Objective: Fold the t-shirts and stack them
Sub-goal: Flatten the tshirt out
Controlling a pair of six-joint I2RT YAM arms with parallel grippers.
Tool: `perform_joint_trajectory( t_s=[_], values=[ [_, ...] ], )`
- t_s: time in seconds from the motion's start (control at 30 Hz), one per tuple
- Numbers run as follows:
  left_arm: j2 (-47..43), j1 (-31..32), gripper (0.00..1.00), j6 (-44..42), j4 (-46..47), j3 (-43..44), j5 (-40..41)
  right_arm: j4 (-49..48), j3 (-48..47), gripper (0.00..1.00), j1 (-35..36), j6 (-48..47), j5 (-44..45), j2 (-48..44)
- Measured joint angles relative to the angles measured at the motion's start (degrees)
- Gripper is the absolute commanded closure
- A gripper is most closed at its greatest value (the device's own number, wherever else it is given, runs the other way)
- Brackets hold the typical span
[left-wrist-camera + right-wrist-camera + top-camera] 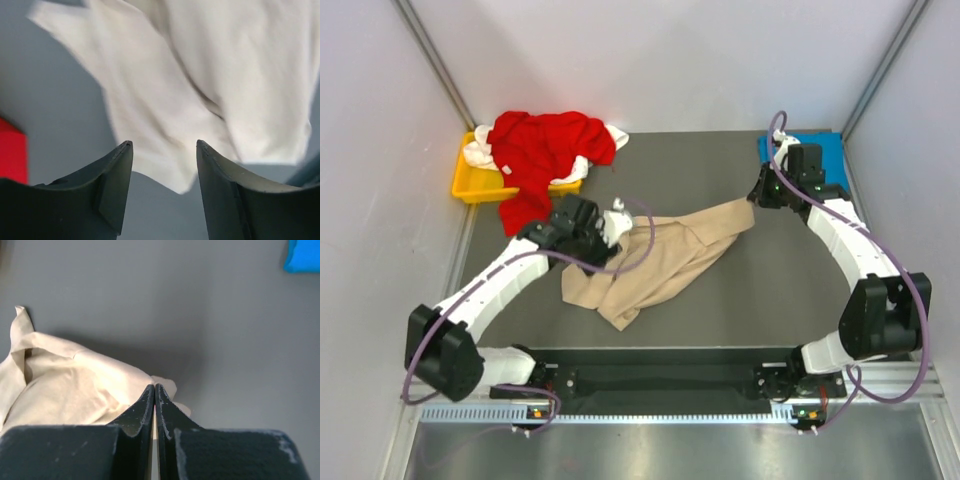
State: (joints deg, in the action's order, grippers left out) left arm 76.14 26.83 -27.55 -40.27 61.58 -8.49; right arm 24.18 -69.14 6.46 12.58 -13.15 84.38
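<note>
Left end effector (164,143) spread over beige t-shirt (225,75); right end effector (154,386) pinching its corner.

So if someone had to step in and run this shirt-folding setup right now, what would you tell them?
Left gripper: open, over the beige t-shirt, holding nothing.
Right gripper: shut, apparently pinching that shirt's far right corner.
Where things are: the beige t-shirt lies rumpled mid-table. The red t-shirt and white t-shirt are heaped on the yellow tray, far left. The blue t-shirt lies flat in the far right corner; I cannot tell if it is folded.
Done: nothing stacked yet.
Left: fold beige, red and white, then stack them all.
</note>
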Motion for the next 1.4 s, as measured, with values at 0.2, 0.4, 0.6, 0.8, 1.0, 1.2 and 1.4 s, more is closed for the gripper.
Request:
perform_joint_trajectory(
  t_s=[0.2,0.4,0.6,0.8,1.0,1.2,1.4],
  values=[
    [-4.44,6.38,0.28,-2.62,-1.03,-14.25,3.39,-0.42,1.81,1.0,0.0,0.04,-0.48,-1.9],
    [-4.66,11.39,0.21,-5.11,0.52,-20.96,6.6,-0.72,2.01,1.0,0.0,0.04,-0.68,-4.31],
    [-6.03,13.4,0.35,-6.62,7.91,-24.48,10.47,-0.66,2.01,1.0,0.0,0.04,-0.92,-4.72],
    [-3.3,13.4,0.44,-7.74,12.94,-25.35,13.94,-0.66,2.01,1.0,-0.07,0.02,-1.6,-4.74],
    [-5.68,13.38,0.68,-9.2,12.68,-27.61,13.2,-0.61,2.01,1.0,-1.44,0.02,-2.21,-5.2],
    [-8.72,9.86,1.0,-10.8,12.96,-29.7,11.41,-0.61,2.01,1.0,-2.91,0.02,-3.13,-6.82],
    [-8.79,-2.64,1.0,-13.29,13.27,-29.16,11.17,-0.57,2.01,1.0,-4.72,0.02,-4.13,-8.02]
  ],
)
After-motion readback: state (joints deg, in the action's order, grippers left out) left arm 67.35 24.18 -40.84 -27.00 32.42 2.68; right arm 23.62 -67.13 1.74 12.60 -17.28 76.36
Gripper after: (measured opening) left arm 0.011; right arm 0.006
